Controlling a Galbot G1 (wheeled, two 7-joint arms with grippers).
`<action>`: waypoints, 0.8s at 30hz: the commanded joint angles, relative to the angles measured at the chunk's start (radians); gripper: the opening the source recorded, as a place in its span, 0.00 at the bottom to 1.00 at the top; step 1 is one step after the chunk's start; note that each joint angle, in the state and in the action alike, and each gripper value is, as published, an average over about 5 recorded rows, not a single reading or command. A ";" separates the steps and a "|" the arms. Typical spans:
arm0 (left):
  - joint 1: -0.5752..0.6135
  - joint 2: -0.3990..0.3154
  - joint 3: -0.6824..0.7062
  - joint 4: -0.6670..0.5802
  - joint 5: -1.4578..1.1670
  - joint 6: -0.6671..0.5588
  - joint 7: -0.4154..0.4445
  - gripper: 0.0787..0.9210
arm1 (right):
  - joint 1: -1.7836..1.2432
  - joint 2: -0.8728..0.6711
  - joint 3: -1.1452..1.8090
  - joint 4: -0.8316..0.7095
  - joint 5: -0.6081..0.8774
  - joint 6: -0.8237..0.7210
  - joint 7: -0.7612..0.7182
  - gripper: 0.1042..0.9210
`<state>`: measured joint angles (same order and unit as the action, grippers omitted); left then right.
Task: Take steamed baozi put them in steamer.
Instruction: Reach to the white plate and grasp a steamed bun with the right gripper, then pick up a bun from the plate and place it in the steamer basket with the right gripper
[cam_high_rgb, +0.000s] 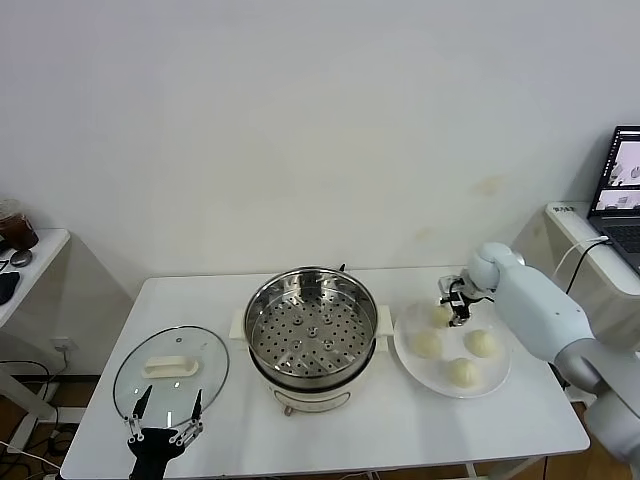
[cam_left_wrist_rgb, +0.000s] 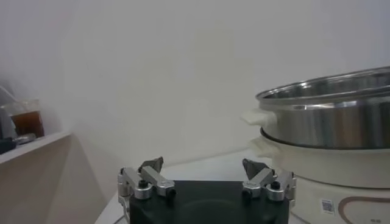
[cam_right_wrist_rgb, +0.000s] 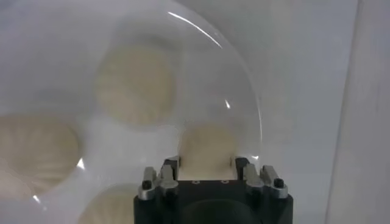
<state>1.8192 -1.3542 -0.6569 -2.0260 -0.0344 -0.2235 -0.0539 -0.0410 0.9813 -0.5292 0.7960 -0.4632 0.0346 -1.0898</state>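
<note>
From the head view, a white table (cam_high_rgb: 400, 440) carries the steamer (cam_high_rgb: 312, 336) at its middle, its perforated tray bare. To the steamer's right sits a white plate (cam_high_rgb: 500, 385) holding four baozi (cam_high_rgb: 465, 371), all still on the plate. The right gripper (cam_high_rgb: 455, 309) reaches down over the plate's far edge, its fingers set either side of the far baozi (cam_high_rgb: 441, 314) and touching it. To the steamer's left a glass lid (cam_high_rgb: 171, 370) lies flat, and the left gripper (cam_high_rgb: 163, 412) waits at the table's near left edge beside that lid, fingers spread wide and holding nothing. A side table (cam_high_rgb: 25, 262) stands at far left, a laptop (cam_high_rgb: 622, 195) at far right. The left wrist view shows the left gripper (cam_left_wrist_rgb: 203, 167) with its two fingers well apart, nothing between them, and the steamer (cam_left_wrist_rgb: 329, 122) near, steel pot on its white base. The right wrist view shows the right gripper (cam_right_wrist_rgb: 207, 162) with a baozi (cam_right_wrist_rgb: 207, 149) sitting between its fingers, not yet clamped; three more baozi lie on the plate (cam_right_wrist_rgb: 122, 140) around it.
</note>
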 joint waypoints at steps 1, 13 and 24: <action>0.001 0.001 0.000 -0.001 0.000 0.001 0.000 0.88 | 0.059 -0.096 -0.067 0.140 0.135 -0.018 -0.012 0.49; -0.024 0.022 0.000 -0.010 -0.009 0.003 0.002 0.88 | 0.491 -0.186 -0.400 0.441 0.578 -0.048 -0.032 0.43; -0.039 0.047 -0.008 -0.016 -0.032 0.007 0.006 0.88 | 0.681 0.097 -0.635 0.487 0.740 0.090 -0.037 0.42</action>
<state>1.7793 -1.3079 -0.6679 -2.0412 -0.0668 -0.2169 -0.0474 0.4613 0.9311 -0.9719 1.1972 0.1050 0.0516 -1.1249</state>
